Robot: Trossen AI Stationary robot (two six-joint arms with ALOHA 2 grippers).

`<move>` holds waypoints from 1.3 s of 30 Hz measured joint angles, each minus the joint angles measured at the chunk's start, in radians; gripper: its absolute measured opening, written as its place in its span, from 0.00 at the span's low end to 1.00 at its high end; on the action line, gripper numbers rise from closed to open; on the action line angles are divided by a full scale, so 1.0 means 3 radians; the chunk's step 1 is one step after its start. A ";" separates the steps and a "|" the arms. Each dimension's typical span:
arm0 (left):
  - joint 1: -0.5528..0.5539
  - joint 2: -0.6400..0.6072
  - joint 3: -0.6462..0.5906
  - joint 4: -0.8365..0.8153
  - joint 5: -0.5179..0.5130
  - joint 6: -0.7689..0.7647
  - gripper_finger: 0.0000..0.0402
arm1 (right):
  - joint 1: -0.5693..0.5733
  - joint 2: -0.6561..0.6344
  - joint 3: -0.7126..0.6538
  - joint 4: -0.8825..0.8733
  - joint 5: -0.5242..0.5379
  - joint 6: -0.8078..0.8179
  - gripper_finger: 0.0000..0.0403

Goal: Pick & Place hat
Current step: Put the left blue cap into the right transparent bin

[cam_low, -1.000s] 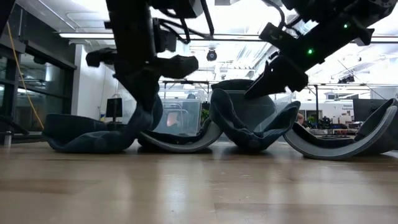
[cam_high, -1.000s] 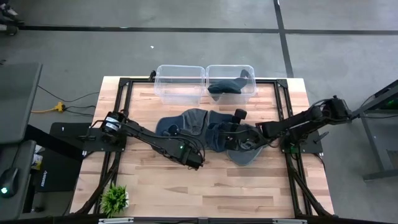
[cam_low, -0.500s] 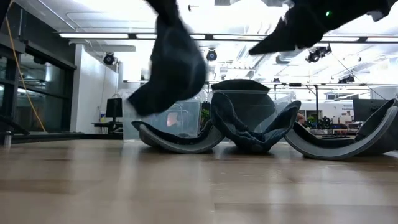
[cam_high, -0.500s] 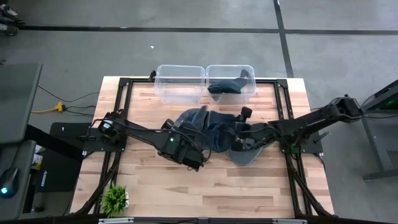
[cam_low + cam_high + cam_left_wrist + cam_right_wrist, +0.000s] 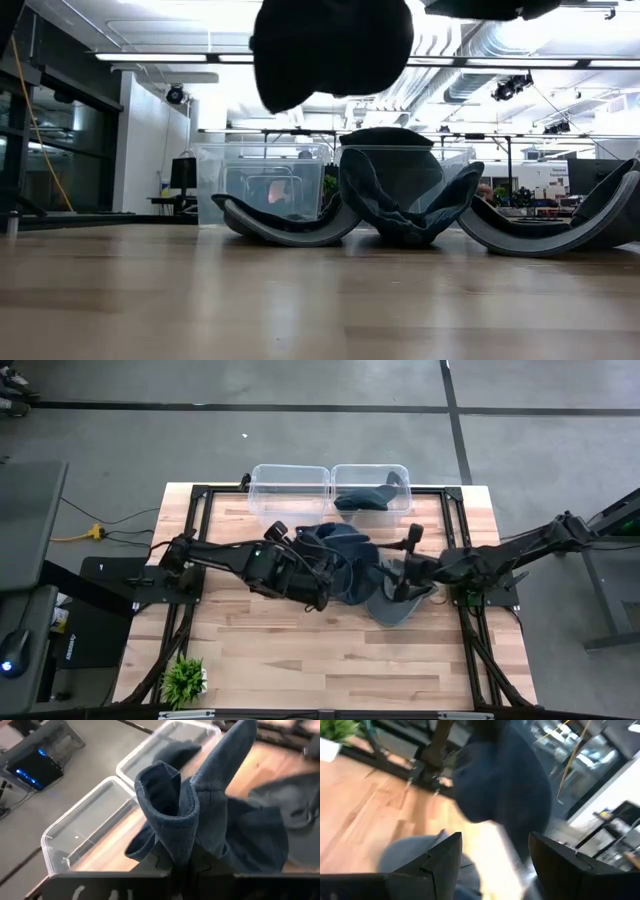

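My left gripper (image 5: 318,572) is shut on a blue denim hat (image 5: 338,550), held high over the middle of the table; the low view shows the hat (image 5: 330,45) well above the wood. My right gripper (image 5: 492,865) is open and hovers over a grey hat (image 5: 392,605) on the right of the pile, touching nothing. Other dark hats (image 5: 405,200) rest on the table on their curved brims. One more hat (image 5: 365,500) lies inside the right clear bin (image 5: 400,478). My left gripper pinches a folded bunch of the denim hat's cloth (image 5: 182,847) between its two fingers, several layers thick. The hat (image 5: 200,810) is lifted clear of the table and stands crumpled ahead of the fingers, its brim (image 5: 235,750) sticking out beyond them.
Two clear plastic bins (image 5: 290,485) stand side by side at the table's far edge; the left one holds no hat. A black frame (image 5: 200,510) runs along the table's sides. A small green plant (image 5: 185,680) sits at the near left corner. Bare wood lies toward the near edge.
My left gripper has risen from the table with the denim hat and swung toward the far edge and the bins; the hat went from trailing on the wood to hanging clear. My right gripper has risen off the hat pile and drawn back slightly toward the right.
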 joint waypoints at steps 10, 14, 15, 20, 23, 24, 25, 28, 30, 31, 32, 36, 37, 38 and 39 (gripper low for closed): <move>0.0199 0.0000 0.0000 0.0007 0.0292 0.1008 0.00 | -0.0013 -0.0447 0.0000 -0.0002 -0.0123 -0.0320 0.56; 0.0181 0.0000 0.0000 0.0021 0.0309 0.1548 0.00 | -0.0014 -0.0513 0.0001 0.0000 -0.0128 -0.0343 0.56; 0.0162 0.0000 0.0000 0.0031 0.0339 0.1713 0.00 | -0.0028 -0.0518 0.0001 0.0001 -0.0140 -0.0335 0.56; 0.0091 0.0000 0.0000 0.0093 0.0436 0.2429 0.00 | -0.0265 -0.0513 0.0000 0.0013 -0.0644 -0.0078 0.56; 0.0045 0.0002 0.0000 0.0105 0.0509 0.2776 0.00 | -0.0441 -0.0512 0.0000 0.0011 -0.0957 0.0103 0.56; 0.0043 0.0003 0.0000 0.0109 0.0515 0.2892 0.00 | -0.0495 -0.0512 0.0001 0.0012 -0.1042 0.0139 0.56; 0.0034 0.0003 0.0000 0.0111 0.0520 0.3001 0.00 | -0.0552 -0.0512 0.0000 0.0013 -0.1117 0.0161 0.56; 0.0008 0.0003 0.0000 0.0123 0.0509 0.3247 0.00 | -0.0711 -0.0511 0.0000 0.0011 -0.1364 0.0240 0.56; 0.0007 0.0003 0.0000 0.0159 0.0517 0.3366 0.00 | -0.0806 -0.0490 0.0000 0.0025 -0.1548 0.0307 0.56; 0.0008 0.0003 0.0000 0.0198 0.0509 0.3377 0.00 | -0.0849 -0.0473 0.0000 0.0034 -0.1626 0.0345 0.56; 0.0008 0.0003 0.0000 0.0252 0.0498 0.3376 0.00 | -0.0887 -0.0447 0.0001 0.0034 -0.1701 0.0384 0.56; 0.0010 0.0004 0.0000 0.0440 0.0477 0.3366 0.00 | -0.0996 -0.0272 0.0000 0.0106 -0.1938 0.0535 0.56; 0.0010 0.0004 0.0000 0.0470 0.0452 0.3364 0.00 | -0.1004 -0.0221 0.0000 0.0125 -0.1984 0.0564 0.56; 0.0010 0.0004 0.0000 0.0476 0.0419 0.3364 0.00 | -0.1011 -0.0179 0.0000 0.0155 -0.2026 0.0579 0.56; 0.0010 0.0004 0.0000 0.0475 0.0393 0.3364 0.00 | -0.1013 -0.0148 0.0001 0.0177 -0.2044 0.0585 0.56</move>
